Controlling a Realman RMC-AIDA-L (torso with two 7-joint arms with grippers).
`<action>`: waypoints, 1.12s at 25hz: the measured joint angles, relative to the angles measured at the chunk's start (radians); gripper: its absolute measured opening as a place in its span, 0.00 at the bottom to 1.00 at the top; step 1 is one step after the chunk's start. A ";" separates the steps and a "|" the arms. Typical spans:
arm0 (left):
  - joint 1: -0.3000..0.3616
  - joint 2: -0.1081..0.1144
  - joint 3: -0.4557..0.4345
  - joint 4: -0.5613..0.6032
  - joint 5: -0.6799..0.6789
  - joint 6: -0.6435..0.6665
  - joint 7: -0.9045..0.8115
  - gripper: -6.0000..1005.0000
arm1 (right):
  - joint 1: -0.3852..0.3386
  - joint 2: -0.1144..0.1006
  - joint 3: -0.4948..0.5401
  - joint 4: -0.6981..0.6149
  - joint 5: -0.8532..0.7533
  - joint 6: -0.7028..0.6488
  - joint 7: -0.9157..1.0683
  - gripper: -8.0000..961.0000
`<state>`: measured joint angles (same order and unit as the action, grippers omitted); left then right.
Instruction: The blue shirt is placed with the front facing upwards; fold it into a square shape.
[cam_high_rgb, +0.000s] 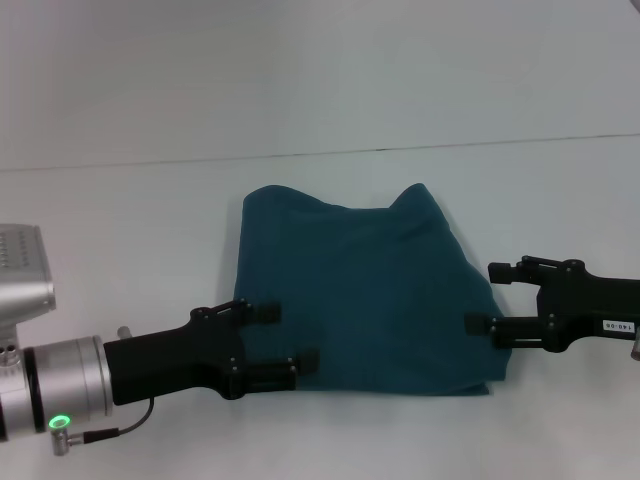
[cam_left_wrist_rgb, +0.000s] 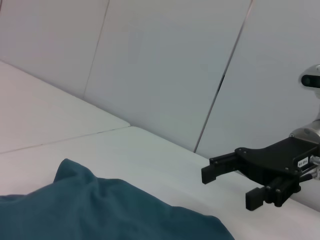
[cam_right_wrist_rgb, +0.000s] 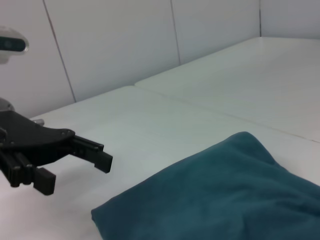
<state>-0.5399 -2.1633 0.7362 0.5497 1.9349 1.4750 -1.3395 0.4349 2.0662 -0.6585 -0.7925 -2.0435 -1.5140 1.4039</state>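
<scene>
The blue shirt (cam_high_rgb: 360, 300) lies folded into a rough, slightly rumpled square in the middle of the white table (cam_high_rgb: 140, 230); no lettering shows. It also fills the near part of the left wrist view (cam_left_wrist_rgb: 100, 210) and the right wrist view (cam_right_wrist_rgb: 225, 195). My left gripper (cam_high_rgb: 285, 338) hovers at the shirt's left front edge, open, with nothing between its fingers; the right wrist view shows it farther off (cam_right_wrist_rgb: 77, 173). My right gripper (cam_high_rgb: 488, 298) sits at the shirt's right edge, open and empty too, and the left wrist view shows it (cam_left_wrist_rgb: 228, 189) beyond the cloth.
A seam line (cam_high_rgb: 320, 155) crosses the white table behind the shirt. White wall panels (cam_left_wrist_rgb: 165, 65) stand beyond the table. Bare tabletop surrounds the shirt on all sides.
</scene>
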 joint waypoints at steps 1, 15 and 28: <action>0.000 0.000 0.000 0.001 0.000 0.001 0.001 0.93 | 0.002 0.000 -0.001 0.000 -0.006 0.000 0.000 0.94; -0.008 0.002 0.002 0.014 -0.002 0.013 -0.001 0.93 | 0.012 0.001 -0.003 -0.001 -0.031 0.001 0.008 0.94; 0.004 0.001 0.000 0.012 0.000 0.020 -0.003 0.93 | 0.011 0.001 -0.003 -0.001 -0.032 0.000 0.009 0.94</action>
<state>-0.5364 -2.1624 0.7362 0.5620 1.9354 1.4951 -1.3421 0.4454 2.0676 -0.6612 -0.7931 -2.0750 -1.5135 1.4128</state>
